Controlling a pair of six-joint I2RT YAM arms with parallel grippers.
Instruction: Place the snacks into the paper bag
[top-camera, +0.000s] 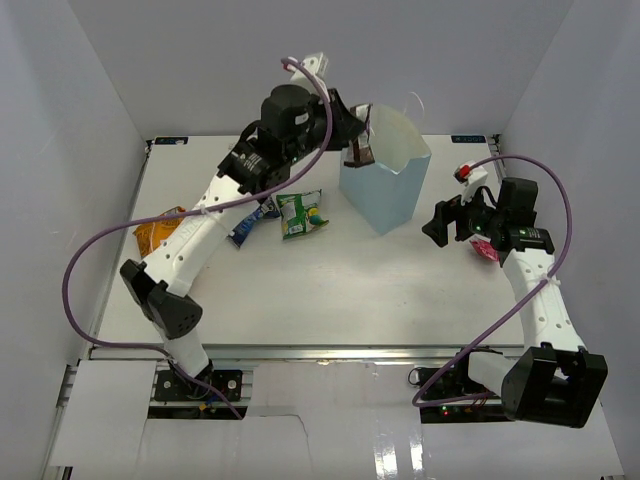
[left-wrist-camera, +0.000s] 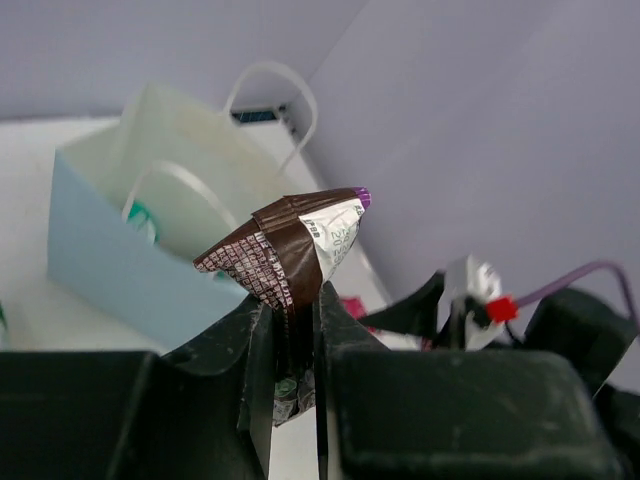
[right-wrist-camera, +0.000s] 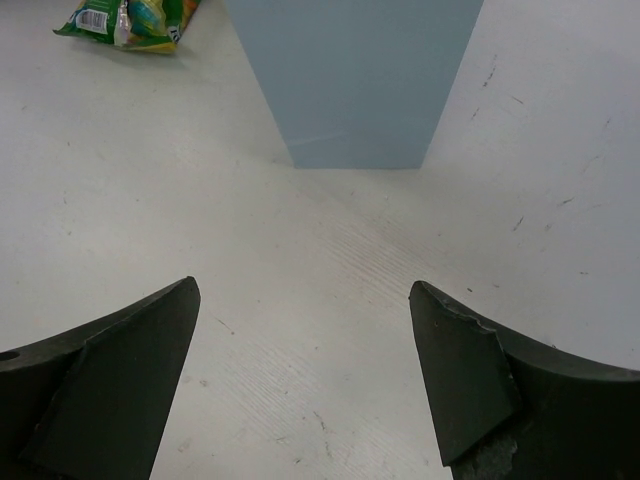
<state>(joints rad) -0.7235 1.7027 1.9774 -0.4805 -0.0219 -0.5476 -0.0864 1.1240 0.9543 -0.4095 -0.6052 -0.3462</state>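
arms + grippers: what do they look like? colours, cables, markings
Left arm and right arm: white links, black joints, a purple cable looping along each. Left gripper and right gripper are black; fingers wedge-shaped. Red-and-white tab by the right wrist.

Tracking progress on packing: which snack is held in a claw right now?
The dark brown bar, pinched in the left claw near the paper bag. The orange bag, blue-and-white packet and green-and-white packet lie loose on the table.

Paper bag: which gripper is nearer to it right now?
Left. The left gripper, shut on the brown bar, is at the paper bag's rim on its left; the right gripper, open, sits apart to the bag's right.
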